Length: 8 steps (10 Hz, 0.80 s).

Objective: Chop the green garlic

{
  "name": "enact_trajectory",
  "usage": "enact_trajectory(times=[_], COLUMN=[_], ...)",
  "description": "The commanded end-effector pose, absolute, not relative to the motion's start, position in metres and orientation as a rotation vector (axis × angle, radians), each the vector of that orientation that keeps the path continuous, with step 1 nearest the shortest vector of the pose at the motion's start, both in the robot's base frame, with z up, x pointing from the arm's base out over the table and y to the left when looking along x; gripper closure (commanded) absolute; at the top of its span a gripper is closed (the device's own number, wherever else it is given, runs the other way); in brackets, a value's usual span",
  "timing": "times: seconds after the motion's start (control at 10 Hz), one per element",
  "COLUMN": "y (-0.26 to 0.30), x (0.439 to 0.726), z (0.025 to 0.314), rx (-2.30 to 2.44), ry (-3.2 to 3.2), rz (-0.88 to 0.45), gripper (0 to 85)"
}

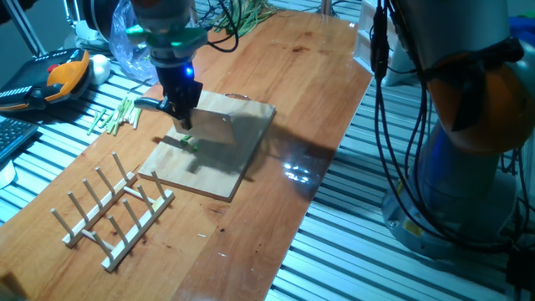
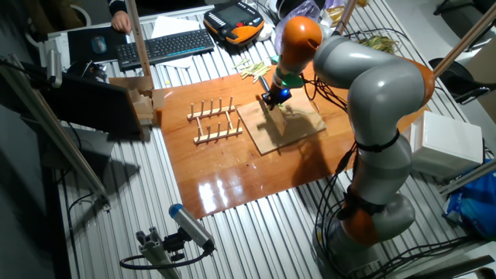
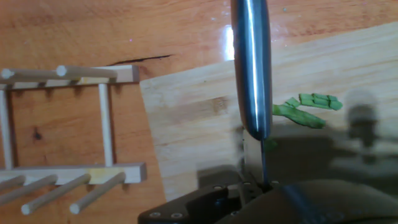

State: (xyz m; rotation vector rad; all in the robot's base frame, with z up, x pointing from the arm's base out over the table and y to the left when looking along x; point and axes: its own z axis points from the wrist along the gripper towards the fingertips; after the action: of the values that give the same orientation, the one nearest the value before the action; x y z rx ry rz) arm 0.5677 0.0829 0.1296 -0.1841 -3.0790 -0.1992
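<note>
The green garlic [image 3: 306, 109] lies on the wooden cutting board [image 3: 186, 118] as a short bright-green stalk cut into a few bits. It also shows in one fixed view [image 1: 188, 142]. My gripper [image 1: 180, 107] is shut on a knife [image 3: 251, 68], whose blade points down at the board just left of the garlic in the hand view. I cannot tell how close the blade tip is to the bits, or if it touches. In the other fixed view the gripper [image 2: 273, 98] hangs over the board [image 2: 285, 130], and the garlic is too small to see there.
A wooden peg rack [image 1: 113, 209] stands left of the board [image 1: 238, 142]. Pale yellowish-green stalk sticks [image 1: 117, 117] lie behind the board. A leafy bunch of greens [image 1: 242, 21] and a plastic bag [image 1: 125, 42] sit at the far end. The table edge runs close on the right.
</note>
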Motion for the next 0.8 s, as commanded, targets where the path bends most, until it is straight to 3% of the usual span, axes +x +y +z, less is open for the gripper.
enact_trajectory(times=[0.0,0.2,0.7], y=[0.083,0.083,0.174], x=[0.568,0.568,0.584], z=[0.13,0.13,0.155], rx=[-0.198,-0.23,-0.375], ry=[-3.071,-3.025,-3.076], rz=[-0.25,-0.331,-0.426], gripper=[85.0,85.0,85.0])
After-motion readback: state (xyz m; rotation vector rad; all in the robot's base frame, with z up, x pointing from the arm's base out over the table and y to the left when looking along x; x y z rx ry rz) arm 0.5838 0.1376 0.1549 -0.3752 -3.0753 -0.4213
